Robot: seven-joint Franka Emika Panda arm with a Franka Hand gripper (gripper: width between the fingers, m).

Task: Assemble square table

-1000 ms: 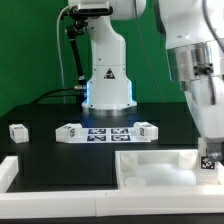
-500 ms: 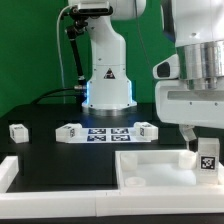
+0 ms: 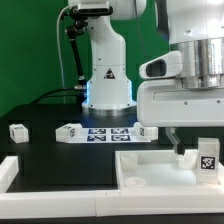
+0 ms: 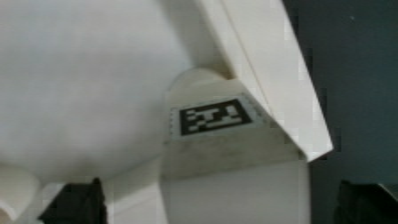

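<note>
Hand (image 3: pixel 195 144) hangs over the slab's (image 3: pixel 150 168) corner on the exterior view's right. Its fingers are spread wide and clamp nothing. One dark finger (image 3: pixel 172 141) shows clear of the leg (image 3: pixel 207 158), with a gap between them. The other finger is hidden in the exterior view.

The leg stands upright on that corner of the slab, just below the hand, with its tag facing the camera.

In the wrist view both dark fingertips (image 4: pixel 79 203) sit far apart at the frame edge. A white part with a tag (image 4: pixel 214 117) lies between them. Neither pad touches the white part.

The slab lies flat on the desk (image 3: pixel 40 152), rim up, at the front on the exterior view's right.

A second leg (image 3: pixel 68 132) and a third leg (image 3: pixel 146 131) sit just beside the two ends of the marker board (image 3: pixel 107 134), behind the slab. A fourth leg (image 3: pixel 17 131) sits alone, well apart, at the exterior view's left.

White bars (image 3: pixel 70 205) run along the desk's front and left edge. The arm base (image 3: pixel 107 85) stands behind the marker board.
</note>
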